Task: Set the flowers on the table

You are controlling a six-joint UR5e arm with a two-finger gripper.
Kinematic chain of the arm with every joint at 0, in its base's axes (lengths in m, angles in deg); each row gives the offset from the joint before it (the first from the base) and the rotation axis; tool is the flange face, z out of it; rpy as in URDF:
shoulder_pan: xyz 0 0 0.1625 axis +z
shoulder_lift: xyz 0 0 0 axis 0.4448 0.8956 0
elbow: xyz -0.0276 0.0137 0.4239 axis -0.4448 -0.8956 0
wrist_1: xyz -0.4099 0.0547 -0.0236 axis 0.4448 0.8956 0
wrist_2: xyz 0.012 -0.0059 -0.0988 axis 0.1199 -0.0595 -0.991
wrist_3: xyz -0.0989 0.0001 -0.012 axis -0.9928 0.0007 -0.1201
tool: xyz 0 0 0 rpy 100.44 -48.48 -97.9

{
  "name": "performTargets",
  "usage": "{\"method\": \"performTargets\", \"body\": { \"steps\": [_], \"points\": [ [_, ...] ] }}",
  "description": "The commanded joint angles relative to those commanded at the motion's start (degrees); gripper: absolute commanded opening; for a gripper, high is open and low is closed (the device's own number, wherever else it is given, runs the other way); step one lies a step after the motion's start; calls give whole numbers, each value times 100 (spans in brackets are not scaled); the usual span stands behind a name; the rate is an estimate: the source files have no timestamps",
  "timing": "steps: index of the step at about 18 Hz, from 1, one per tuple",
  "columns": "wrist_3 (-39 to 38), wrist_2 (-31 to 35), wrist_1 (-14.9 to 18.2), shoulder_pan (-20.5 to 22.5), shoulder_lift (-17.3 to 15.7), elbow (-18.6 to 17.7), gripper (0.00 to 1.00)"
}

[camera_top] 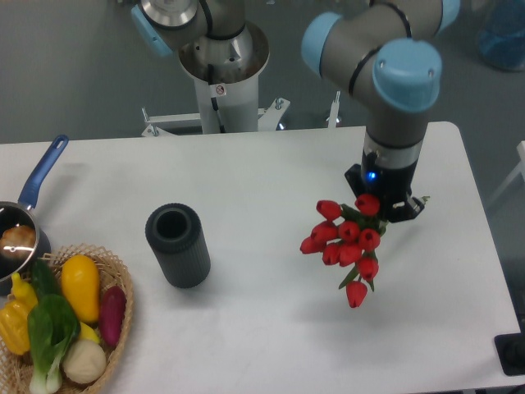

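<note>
Flowers (pixel 346 243) hang clamped just below the hand (pixel 384 207).

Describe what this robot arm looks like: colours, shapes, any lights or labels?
The arm is made of thick grey metal tubes joined by rounded joints with light-blue caps. Its wrist narrows to a black gripper showing a small blue light. The silver base column carries a small red-and-white sticker.

red flowers (pixel 346 243), bunched, blooms down
</note>
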Motion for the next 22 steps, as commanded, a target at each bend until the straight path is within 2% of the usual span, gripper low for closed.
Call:
{"method": "performTargets", "body": {
  "steps": [6, 9, 11, 13, 15, 22],
  "points": [
    [-53, 299, 9, -228, 184, -184, 6],
    [-18, 273, -61, -237, 202, -430, 9],
    [-35, 290, -245, -263, 298, -536, 16],
    [-9, 281, -290, -264, 299, -668, 24],
    [-44, 264, -290, -281, 351, -677, 37],
    [-35, 272, -422, -396, 527, -677, 50]
  ]
}}
